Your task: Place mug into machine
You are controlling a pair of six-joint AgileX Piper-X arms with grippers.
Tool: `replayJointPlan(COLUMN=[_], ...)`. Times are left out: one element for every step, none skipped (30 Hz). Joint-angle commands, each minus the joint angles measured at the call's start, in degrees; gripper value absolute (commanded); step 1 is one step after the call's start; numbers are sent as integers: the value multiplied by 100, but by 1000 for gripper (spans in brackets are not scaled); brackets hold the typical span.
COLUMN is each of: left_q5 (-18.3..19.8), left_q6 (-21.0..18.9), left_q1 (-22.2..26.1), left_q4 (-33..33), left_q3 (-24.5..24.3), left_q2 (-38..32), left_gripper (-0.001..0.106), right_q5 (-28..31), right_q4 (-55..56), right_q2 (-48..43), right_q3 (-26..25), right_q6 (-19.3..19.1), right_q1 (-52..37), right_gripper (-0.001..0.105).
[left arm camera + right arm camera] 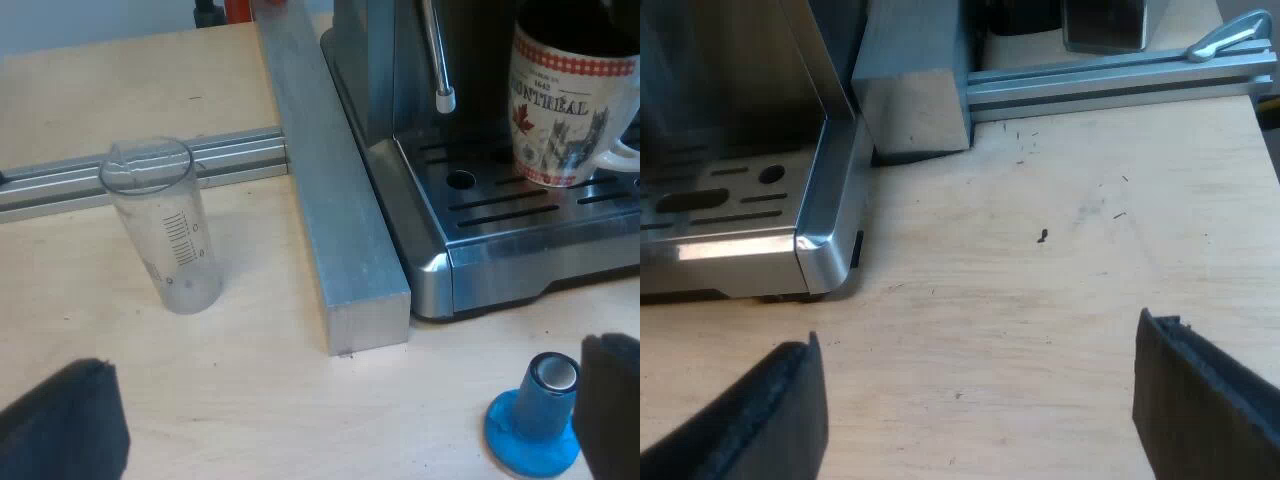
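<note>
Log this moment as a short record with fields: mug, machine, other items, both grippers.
mug: upright on the espresso machine's drip tray, beside the steam wand
measuring glass: upright on the table, looks empty, apart from the machine
tamper: blue, on the table at the machine's front, near a left finger
left gripper: open, holding nothing
right gripper: open, holding nothing, over the table by the machine's corner
task state: mug already on the tray
</note>
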Motion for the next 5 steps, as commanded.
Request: replayJointPlan(left_q5=[26,26,26,26,26], left_q6=[-27,-27,-27,-27,-27], left_q1=[-9,-9,-9,-9,-19], left_q4=[-76,-76,-76,-76,-76], left_q3=[-3,-3,-3,-3,-3], left_q2=[-801,-801,-801,-801,-789], left_gripper=[92,92,92,92,92], right_q5=[-28,-28,-28,-28,-28], right_q4=[-34,-34,-34,-34,-34], right_q2=[-222,-222,-222,-222,-222], right_q3=[-23,-23,-23,-23,-23], right_q6=[-39,-39,-39,-39,-39], right_q1=[-18,-18,-18,-18,-18], right_gripper=[66,66,66,66,66])
